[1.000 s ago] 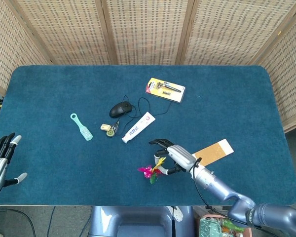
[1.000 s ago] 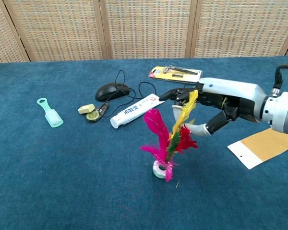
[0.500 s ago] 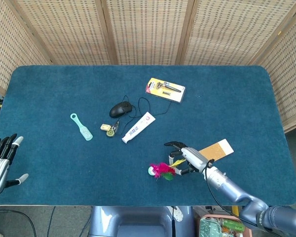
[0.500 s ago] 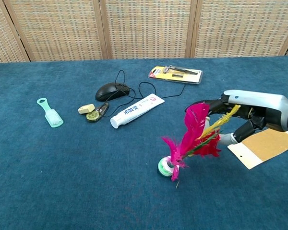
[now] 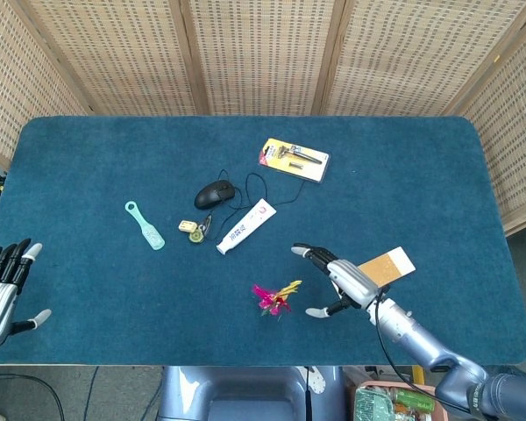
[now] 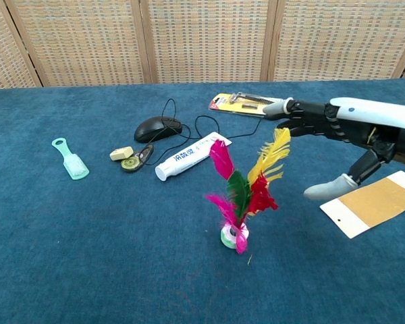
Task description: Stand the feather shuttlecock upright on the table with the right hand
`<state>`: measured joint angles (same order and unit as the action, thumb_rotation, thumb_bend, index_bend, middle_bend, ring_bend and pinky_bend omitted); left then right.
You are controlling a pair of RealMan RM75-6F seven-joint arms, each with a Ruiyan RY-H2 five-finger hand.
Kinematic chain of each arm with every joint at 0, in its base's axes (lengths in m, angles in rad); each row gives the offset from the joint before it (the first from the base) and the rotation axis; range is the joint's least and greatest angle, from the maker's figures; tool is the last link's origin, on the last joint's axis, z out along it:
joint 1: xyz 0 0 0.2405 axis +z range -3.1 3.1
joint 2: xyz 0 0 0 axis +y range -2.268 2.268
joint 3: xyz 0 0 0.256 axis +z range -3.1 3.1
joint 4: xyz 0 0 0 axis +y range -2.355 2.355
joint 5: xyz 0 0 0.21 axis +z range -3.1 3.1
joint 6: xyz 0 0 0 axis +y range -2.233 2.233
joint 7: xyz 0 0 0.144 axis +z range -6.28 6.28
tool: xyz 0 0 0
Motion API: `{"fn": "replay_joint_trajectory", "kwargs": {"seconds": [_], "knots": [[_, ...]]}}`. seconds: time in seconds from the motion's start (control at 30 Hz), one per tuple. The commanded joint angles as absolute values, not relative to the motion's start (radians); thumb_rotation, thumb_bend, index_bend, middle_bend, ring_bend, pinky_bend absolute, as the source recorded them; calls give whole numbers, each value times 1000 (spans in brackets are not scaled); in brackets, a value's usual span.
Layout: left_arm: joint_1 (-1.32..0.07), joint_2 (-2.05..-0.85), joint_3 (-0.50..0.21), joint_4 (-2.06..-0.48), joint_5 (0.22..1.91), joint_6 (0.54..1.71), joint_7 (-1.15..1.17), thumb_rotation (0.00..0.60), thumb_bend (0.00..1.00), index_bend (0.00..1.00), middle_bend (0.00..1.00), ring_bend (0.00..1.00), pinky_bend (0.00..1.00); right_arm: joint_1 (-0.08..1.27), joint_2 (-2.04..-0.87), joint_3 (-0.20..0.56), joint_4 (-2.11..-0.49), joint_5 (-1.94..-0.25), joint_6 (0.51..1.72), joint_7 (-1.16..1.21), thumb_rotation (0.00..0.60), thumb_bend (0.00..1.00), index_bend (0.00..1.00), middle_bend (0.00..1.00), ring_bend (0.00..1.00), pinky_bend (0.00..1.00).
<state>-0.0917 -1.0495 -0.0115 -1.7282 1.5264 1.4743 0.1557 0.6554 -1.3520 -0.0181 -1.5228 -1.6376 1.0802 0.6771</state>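
Feather shuttlecock [image 6: 241, 196] is seen standing on its base on the blue table [image 6: 88, 256], near the front edge, feathers fanned upward. Right hand [image 6: 337, 145] is held just to its right, fingers spread wide, nothing gripped and no contact apparent. Left hand [image 5: 0, 285] is spread at the near left edge, holding nothing. Withdrawal is best made sideways and slowly, so the yellow feather is not brushed and the balance is kept.

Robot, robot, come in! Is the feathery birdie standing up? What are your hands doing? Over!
Right hand open, clear of shuttlecock. Left hand open at table edge. Shuttlecock upright on base. Nothing in the way.
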Motion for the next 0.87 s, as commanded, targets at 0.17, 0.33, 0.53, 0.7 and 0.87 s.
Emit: {"fn": "replay_joint_trajectory", "kwargs": {"seconds": [0.17, 0.33, 0.53, 0.7, 0.87], "knots": [[-89, -1048, -12, -1728, 1527, 1479, 151, 600, 0, 0, 0, 0, 0, 628, -1284, -13, -1569, -1615, 1104, 607, 600, 0, 0, 0, 0, 0], [-84, -1047, -14, -1724, 1527, 1490, 142, 600, 0, 0, 0, 0, 0, 539, -1212, -36, -1568, -1600, 1201, 381, 600, 0, 0, 0, 0, 0], [-84, -1070, -14, -1690, 1525, 1487, 146, 600, 0, 0, 0, 0, 0, 365, -1236, -45, -1489, -1586, 1440, 79, 600, 0, 0, 0, 0, 0], [-78, -1087, -8, -1661, 1532, 1495, 138, 600, 0, 0, 0, 0, 0, 265, -1261, -61, -1461, -1600, 1561, 11, 600, 0, 0, 0, 0, 0], [-72, -1094, -1, -1646, 1556, 1510, 126, 600, 0, 0, 0, 0, 0, 204, -1275, -55, -1460, -1599, 1626, -40, 600, 0, 0, 0, 0, 0]]}}
